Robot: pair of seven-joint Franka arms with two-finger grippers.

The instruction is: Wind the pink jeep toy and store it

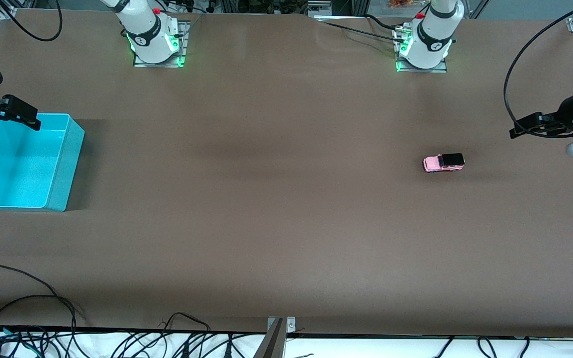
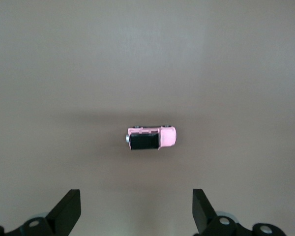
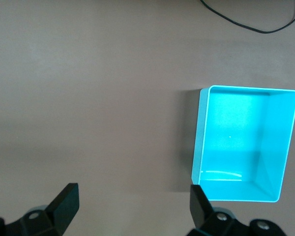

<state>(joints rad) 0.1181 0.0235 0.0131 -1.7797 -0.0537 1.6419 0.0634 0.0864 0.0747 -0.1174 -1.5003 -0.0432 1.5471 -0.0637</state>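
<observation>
The pink jeep toy (image 1: 443,162) stands on its wheels on the brown table toward the left arm's end, small, light pink with a black roof. In the left wrist view the jeep (image 2: 151,138) lies ahead of the open, empty left gripper (image 2: 136,211). In the front view the left gripper (image 1: 518,132) hangs in the air at the left arm's end of the table, apart from the jeep. The turquoise bin (image 1: 70,164) stands empty at the right arm's end. The right gripper (image 1: 30,119) hangs open and empty over the bin's edge. In the right wrist view the bin (image 3: 199,142) lies beside the right gripper (image 3: 134,206).
Both arm bases (image 1: 154,44) (image 1: 423,47) stand along the table's edge farthest from the front camera. Loose black cables (image 1: 43,298) and a metal bracket (image 1: 279,330) lie along the edge nearest that camera. A cable (image 1: 520,64) loops above the left arm's end.
</observation>
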